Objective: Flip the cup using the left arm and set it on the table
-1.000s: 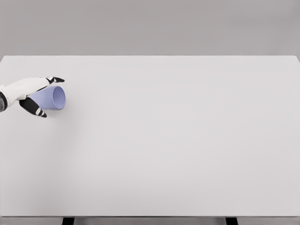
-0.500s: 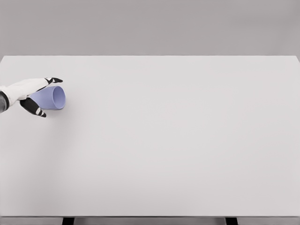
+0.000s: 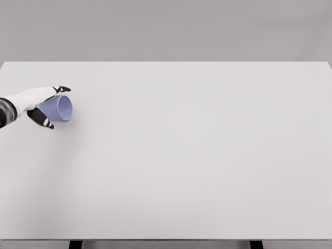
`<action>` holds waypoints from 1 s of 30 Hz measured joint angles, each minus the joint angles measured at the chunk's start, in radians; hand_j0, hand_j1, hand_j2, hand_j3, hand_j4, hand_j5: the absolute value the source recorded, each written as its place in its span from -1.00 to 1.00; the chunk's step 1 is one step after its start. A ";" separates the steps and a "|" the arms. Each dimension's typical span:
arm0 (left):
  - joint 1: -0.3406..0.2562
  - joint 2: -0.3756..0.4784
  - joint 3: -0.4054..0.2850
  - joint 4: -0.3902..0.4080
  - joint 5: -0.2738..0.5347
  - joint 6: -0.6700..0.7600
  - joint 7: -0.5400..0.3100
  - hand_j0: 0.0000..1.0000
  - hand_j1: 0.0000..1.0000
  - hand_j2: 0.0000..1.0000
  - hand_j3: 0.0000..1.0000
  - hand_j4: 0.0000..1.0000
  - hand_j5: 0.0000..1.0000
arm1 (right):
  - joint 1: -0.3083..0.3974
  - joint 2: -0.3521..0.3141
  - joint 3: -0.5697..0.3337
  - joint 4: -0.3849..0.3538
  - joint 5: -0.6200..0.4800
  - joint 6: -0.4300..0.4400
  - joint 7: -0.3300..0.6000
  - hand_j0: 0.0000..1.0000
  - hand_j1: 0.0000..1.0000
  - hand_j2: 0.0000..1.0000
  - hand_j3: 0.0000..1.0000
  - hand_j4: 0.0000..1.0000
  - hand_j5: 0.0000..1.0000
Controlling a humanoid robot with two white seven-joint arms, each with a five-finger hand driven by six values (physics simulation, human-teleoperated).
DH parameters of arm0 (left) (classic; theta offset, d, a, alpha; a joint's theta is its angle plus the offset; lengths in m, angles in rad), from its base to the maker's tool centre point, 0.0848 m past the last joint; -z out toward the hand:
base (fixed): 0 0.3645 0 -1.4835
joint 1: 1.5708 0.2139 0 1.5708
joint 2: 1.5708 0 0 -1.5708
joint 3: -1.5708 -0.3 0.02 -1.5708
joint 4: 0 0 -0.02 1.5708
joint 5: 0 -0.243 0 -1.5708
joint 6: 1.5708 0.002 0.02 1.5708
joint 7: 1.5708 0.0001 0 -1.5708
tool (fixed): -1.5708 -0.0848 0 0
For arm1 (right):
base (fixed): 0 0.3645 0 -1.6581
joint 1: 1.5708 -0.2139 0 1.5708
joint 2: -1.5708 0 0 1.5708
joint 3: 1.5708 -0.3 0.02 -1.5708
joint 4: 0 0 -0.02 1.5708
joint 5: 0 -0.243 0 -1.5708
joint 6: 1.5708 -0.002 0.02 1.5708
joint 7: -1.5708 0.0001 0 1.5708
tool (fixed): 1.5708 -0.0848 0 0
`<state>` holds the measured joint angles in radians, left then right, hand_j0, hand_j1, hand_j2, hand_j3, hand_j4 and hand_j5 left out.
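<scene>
From my seat, the left hand point(image 3: 37, 104) reaches in at the far left, its fingers point(image 3: 61, 89) curled over and under the lavender cup point(image 3: 57, 108), not yet gripping it. The cup lies sideways between thumb and fingers, its open mouth facing right, away from the palm, on the white table point(image 3: 197, 155).

the cup point(image 3: 58, 108) is a small pale lavender-blue one, plain, no handle that i can see. it's tipped over on its side near the far left of the surface point(image 3: 187, 155), open mouth pointing right, base hidden.
</scene>
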<state>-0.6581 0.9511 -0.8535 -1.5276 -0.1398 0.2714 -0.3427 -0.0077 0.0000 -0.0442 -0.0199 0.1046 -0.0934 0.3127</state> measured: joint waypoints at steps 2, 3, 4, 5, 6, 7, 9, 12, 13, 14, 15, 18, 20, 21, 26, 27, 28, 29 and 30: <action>0.000 -0.007 0.000 0.007 -0.013 0.003 0.001 1.00 1.00 1.00 1.00 1.00 1.00 | 0.000 0.000 0.000 0.000 0.000 0.000 0.000 1.00 1.00 1.00 1.00 1.00 1.00; 0.000 -0.011 0.000 0.013 -0.018 0.004 0.004 1.00 1.00 1.00 1.00 1.00 1.00 | 0.000 0.000 0.000 0.000 0.000 0.000 0.000 1.00 1.00 1.00 1.00 1.00 1.00; 0.000 -0.014 0.000 0.017 -0.022 0.004 0.009 1.00 1.00 1.00 1.00 1.00 1.00 | 0.000 0.000 0.000 0.000 0.000 0.000 0.000 1.00 1.00 1.00 1.00 1.00 1.00; 0.002 -0.016 -0.001 0.020 -0.025 0.005 0.013 1.00 1.00 1.00 1.00 1.00 1.00 | 0.000 0.000 0.000 0.000 0.000 0.000 0.000 1.00 1.00 1.00 1.00 1.00 1.00; 0.000 -0.018 -0.002 0.022 -0.027 0.005 0.016 1.00 1.00 1.00 1.00 1.00 1.00 | 0.000 0.000 0.001 0.000 0.000 0.000 0.000 1.00 1.00 1.00 1.00 1.00 1.00; 0.000 -0.019 -0.003 0.024 -0.028 0.005 0.019 1.00 1.00 1.00 1.00 1.00 1.00 | 0.000 0.000 0.001 0.000 0.000 0.000 0.000 1.00 1.00 1.00 1.00 1.00 1.00; 0.002 -0.021 -0.004 0.027 -0.030 0.005 0.022 1.00 1.00 1.00 1.00 1.00 1.00 | 0.000 0.000 0.001 0.000 0.000 0.000 0.000 1.00 1.00 1.00 1.00 1.00 1.00; 0.002 -0.027 -0.004 0.037 -0.031 0.006 0.026 0.97 0.97 0.97 0.97 0.97 0.97 | 0.000 0.000 0.000 0.000 0.000 0.000 0.000 1.00 1.00 1.00 1.00 1.00 1.00; 0.002 -0.030 -0.004 0.043 -0.031 0.006 0.030 0.91 0.91 0.91 0.91 0.91 0.91 | 0.000 0.000 0.000 0.000 0.000 0.000 0.000 1.00 1.00 1.00 1.00 1.00 1.00; 0.002 -0.034 -0.004 0.048 -0.031 0.006 0.034 0.83 0.83 0.83 0.83 0.83 0.83 | 0.000 0.000 0.000 0.000 0.000 0.000 0.000 1.00 1.00 1.00 1.00 1.00 1.00; 0.002 -0.037 -0.004 0.052 -0.031 0.006 0.036 0.71 0.71 0.71 0.71 0.71 0.71 | 0.000 0.000 0.000 0.000 0.000 0.000 0.000 1.00 1.00 1.00 1.00 1.00 1.00; 0.003 -0.041 -0.005 0.059 -0.031 0.006 0.040 0.69 0.69 0.69 0.69 0.69 0.69 | 0.000 0.000 0.000 0.000 0.000 0.000 0.000 1.00 1.00 1.00 1.00 1.00 1.00; 0.005 -0.043 -0.005 0.061 -0.031 0.005 0.042 0.62 0.62 0.62 0.62 0.62 0.62 | 0.000 0.000 0.000 0.000 0.000 0.000 0.000 1.00 1.00 1.00 1.00 1.00 1.00; 0.006 -0.043 -0.005 0.061 -0.031 0.005 0.042 0.58 0.58 0.58 0.58 0.58 0.58 | 0.000 0.000 0.000 0.000 0.000 0.000 0.000 1.00 1.00 1.00 1.00 1.00 1.00; 0.006 -0.044 -0.006 0.062 -0.031 0.000 0.043 0.13 0.13 0.13 0.13 0.13 0.13 | 0.000 0.000 0.000 0.000 0.000 0.000 0.000 1.00 1.00 1.00 1.00 1.00 1.00; 0.006 -0.044 -0.006 0.063 -0.031 -0.002 0.044 0.13 0.13 0.13 0.13 0.13 0.13 | 0.000 0.000 0.000 0.000 0.000 0.000 0.000 1.00 1.00 1.00 1.00 1.00 1.00; 0.006 -0.044 -0.006 0.063 -0.031 -0.004 0.044 0.13 0.13 0.13 0.13 0.13 0.13 | 0.000 0.000 0.000 0.000 0.000 0.000 0.000 1.00 1.00 1.00 1.00 1.00 1.00; 0.006 -0.044 -0.006 0.063 -0.031 -0.005 0.044 0.11 0.11 0.11 0.11 0.11 0.11 | 0.000 0.000 0.000 0.000 0.000 0.000 0.000 1.00 1.00 1.00 1.00 1.00 1.00; 0.006 -0.044 -0.005 0.063 -0.031 -0.006 0.044 0.11 0.11 0.11 0.11 0.11 0.11 | 0.000 0.000 0.001 0.000 0.000 0.000 0.000 1.00 1.00 1.00 1.00 1.00 1.00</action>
<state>-0.6519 0.9076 -0.8590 -1.4648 -0.1704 0.2654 -0.2986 -0.0077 0.0000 -0.0436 -0.0199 0.1046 -0.0934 0.3127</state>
